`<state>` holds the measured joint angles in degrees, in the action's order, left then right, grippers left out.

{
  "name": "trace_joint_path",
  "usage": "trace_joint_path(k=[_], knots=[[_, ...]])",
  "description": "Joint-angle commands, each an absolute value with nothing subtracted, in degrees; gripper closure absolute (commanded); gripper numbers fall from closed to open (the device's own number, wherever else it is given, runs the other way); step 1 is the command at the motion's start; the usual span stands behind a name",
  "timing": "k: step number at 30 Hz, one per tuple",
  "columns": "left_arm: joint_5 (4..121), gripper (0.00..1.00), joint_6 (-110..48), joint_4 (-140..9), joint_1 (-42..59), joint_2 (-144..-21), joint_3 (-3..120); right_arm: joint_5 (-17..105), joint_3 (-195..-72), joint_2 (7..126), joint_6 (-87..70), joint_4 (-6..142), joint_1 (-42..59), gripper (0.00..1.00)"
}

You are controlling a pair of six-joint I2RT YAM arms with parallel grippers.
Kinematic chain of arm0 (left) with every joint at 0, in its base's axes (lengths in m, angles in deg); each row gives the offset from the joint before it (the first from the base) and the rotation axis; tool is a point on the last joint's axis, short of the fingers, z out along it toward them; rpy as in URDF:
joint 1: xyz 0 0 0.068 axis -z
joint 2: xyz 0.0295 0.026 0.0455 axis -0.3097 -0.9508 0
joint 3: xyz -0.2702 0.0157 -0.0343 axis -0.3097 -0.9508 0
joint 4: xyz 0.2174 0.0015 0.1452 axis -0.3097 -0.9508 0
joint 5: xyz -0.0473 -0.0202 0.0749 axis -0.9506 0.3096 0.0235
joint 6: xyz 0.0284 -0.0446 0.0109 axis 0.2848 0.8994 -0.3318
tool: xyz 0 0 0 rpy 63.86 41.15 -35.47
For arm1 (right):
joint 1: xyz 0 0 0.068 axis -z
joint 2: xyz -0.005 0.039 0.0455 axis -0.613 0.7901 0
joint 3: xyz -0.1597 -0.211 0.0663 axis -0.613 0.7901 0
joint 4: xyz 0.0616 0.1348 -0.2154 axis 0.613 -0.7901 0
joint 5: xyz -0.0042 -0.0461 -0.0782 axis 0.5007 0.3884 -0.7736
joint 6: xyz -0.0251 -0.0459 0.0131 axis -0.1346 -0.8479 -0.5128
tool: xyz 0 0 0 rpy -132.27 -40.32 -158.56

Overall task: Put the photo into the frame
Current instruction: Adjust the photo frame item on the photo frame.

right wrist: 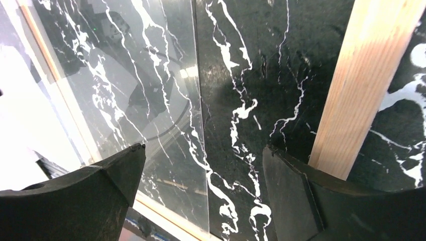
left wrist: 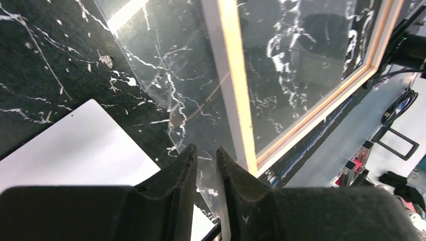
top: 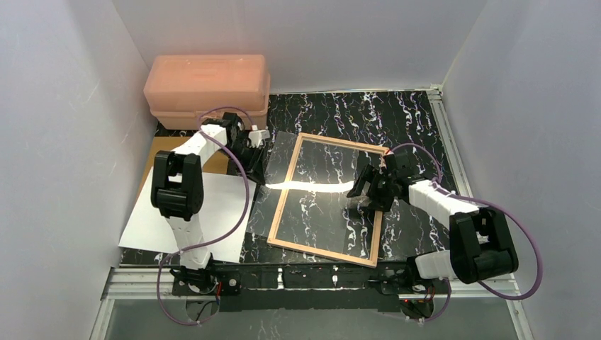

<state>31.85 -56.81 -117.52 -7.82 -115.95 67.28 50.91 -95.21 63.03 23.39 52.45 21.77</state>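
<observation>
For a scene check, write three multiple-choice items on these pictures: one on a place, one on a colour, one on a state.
1. Where does the photo lie?
A) left of the frame
B) inside it
C) right of it

2. What colour is the box?
A) blue
B) pink
C) green

3. How is the right gripper?
A) shut on the frame
B) shut on the photo
C) open

Key:
1 A, it lies white back up, left of the frame.
2 B, the box at the back left is pink.
3 C, its fingers stand wide apart, holding nothing.
</observation>
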Motion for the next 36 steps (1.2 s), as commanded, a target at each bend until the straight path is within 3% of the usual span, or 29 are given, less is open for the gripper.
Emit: trace_joint_path(k=[1, 24, 36], knots=[[32.52, 0.82, -58.02, -116.56, -7.76, -117.29, 64.74, 53.97, -92.68, 60.37, 26.93, 56.41, 21.54, 0.05], [32.75, 0.90, -56.65, -111.44, -6.99, -122.27, 61.40, 53.58, -84.83, 57.73, 36.46, 64.26, 15.18, 0.01], [33.27, 0.92, -56.41, -110.39, -5.76, -123.31, 60.78, 58.79, -79.82, 59.03, 44.78, 85.05, 14.30, 0.09]])
